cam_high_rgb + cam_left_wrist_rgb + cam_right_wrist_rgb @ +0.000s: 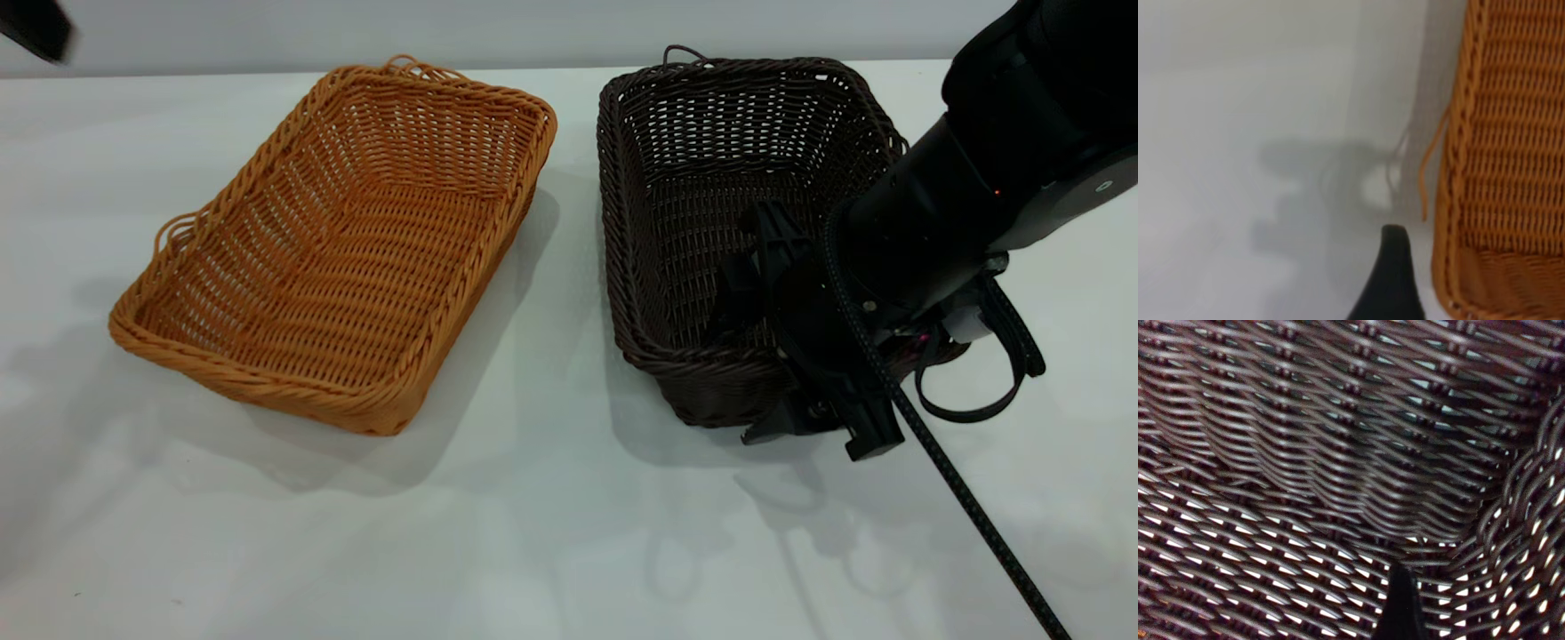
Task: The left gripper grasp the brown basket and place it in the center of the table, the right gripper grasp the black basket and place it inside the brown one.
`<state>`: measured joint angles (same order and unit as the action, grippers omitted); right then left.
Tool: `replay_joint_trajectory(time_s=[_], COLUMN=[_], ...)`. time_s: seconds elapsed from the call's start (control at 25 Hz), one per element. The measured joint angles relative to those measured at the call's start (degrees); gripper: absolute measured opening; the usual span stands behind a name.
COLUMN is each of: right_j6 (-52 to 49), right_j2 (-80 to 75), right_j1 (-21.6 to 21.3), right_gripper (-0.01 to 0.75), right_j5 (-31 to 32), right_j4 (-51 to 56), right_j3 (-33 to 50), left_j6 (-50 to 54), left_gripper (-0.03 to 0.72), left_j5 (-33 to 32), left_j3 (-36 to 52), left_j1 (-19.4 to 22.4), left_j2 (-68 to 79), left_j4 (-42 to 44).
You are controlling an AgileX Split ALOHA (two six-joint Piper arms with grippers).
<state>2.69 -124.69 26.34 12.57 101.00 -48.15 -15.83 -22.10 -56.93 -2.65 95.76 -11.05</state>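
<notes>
Table (551,533), pale and smooth, filled the exterior frame, and we found both baskets on it side by side but apart. We saw the brown basket (347,249) left of centre, angled, shallow, nothing touching it. The black basket (711,213) sat right of centre, deeper. We judged both light and stiff, with open weave that flexes slightly; the braided rim looked the best hold, a finger on each side of a wall. The right gripper (782,356) reached over the black basket's lower right corner, fingers straddling the wall there; whether they had clamped we could not tell. The left gripper (36,27) hung at the upper left corner, its state hidden; its wrist view showed one fingertip (1395,267) near the brown basket's end.
</notes>
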Motion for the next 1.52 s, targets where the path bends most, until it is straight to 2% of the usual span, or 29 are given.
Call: replay_joint_trajectory(time_s=[0.16,0.48,0.76,0.92,1.04,1.28,1.4,1.52], right_j6=[0.1,0.5,0.5,0.5,0.5,0.4,0.3,-0.4], right_j2=[-0.1,-0.1,-0.1,-0.1,-0.1,-0.2,-0.2,-0.2], right_j1=[0.0,0.0,0.0,0.0,0.0,0.0,-0.1,-0.1], right_gripper=[0.519,0.519,0.518,0.482,0.411,0.2,0.129,0.1], right_j5=[-0.1,-0.1,-2.4,-3.3,-3.6,-3.9,-4.6,-4.6], right_j4=[0.2,0.2,0.2,0.2,0.2,0.5,0.8,1.4], right_j3=[0.0,0.0,0.0,0.0,0.0,0.0,0.0,0.0], left_j6=[0.0,0.0,0.0,0.0,0.0,0.0,0.0,0.0], left_gripper=[0.584,0.585,0.587,0.563,0.486,0.308,0.221,0.135], left_j5=[0.2,2.4,3.7,4.6,5.2,5.4,5.4,5.3], left_j3=[-5.3,-14.3,-17.6,-17.9,-18.0,-18.0,-18.0,-18.0], left_j1=[-2.0,-2.1,-4.3,-4.9,-4.9,-5.0,-5.0,-5.0], left_j2=[9.3,23.7,32.1,34.0,34.7,36.0,36.0,36.0], left_j4=[-0.1,-1.6,-3.1,-3.1,-3.1,-3.0,-3.0,-3.0])
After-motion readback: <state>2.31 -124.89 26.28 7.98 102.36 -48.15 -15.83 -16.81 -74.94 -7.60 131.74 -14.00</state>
